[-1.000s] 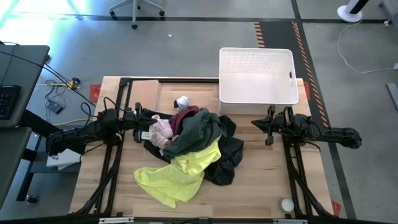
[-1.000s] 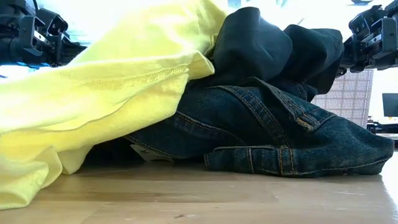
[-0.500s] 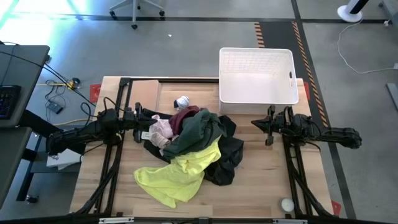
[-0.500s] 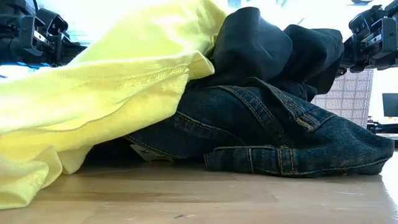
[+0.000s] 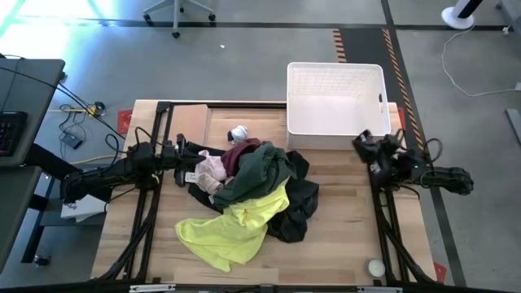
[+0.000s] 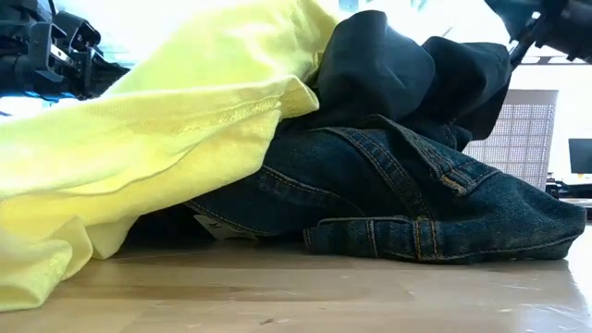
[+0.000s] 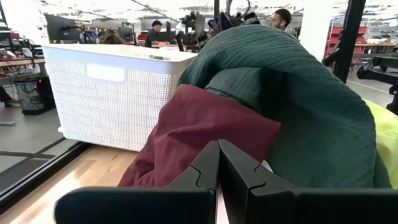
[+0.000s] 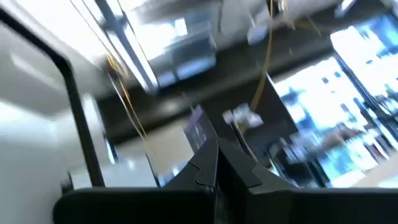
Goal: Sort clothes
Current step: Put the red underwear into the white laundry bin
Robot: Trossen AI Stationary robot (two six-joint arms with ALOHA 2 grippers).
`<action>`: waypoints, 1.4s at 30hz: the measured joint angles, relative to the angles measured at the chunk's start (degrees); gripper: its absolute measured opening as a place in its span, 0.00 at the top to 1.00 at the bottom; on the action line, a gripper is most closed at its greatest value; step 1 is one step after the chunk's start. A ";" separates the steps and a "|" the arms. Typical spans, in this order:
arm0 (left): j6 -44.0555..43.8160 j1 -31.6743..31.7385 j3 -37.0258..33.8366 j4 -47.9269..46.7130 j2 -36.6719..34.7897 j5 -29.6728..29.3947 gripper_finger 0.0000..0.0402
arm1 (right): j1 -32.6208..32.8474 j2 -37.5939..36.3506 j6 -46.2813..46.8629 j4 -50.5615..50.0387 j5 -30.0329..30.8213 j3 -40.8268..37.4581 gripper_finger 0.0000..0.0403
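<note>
High view: soft, limp clothes [image 5: 248, 195] are heaped mid-table; a raised fold is best pinched. Left gripper [image 7: 217, 163] and right gripper [image 8: 216, 163] are closed, empty.

Bright, even light throughout; right wrist view smeared by motion blur, low view's background overexposed
</note>
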 joint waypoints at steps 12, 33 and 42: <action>0.01 0.00 0.00 4.24 0.00 -0.06 0.99 | 0.22 14.03 -9.80 8.19 -3.43 6.52 1.00; -11.04 0.00 0.00 4.43 0.00 0.05 0.99 | 8.38 64.53 -18.68 3.54 -19.61 46.55 1.00; -7.61 0.00 0.00 10.02 0.00 -1.31 0.99 | 8.90 78.61 -24.46 -25.57 -19.65 68.77 1.00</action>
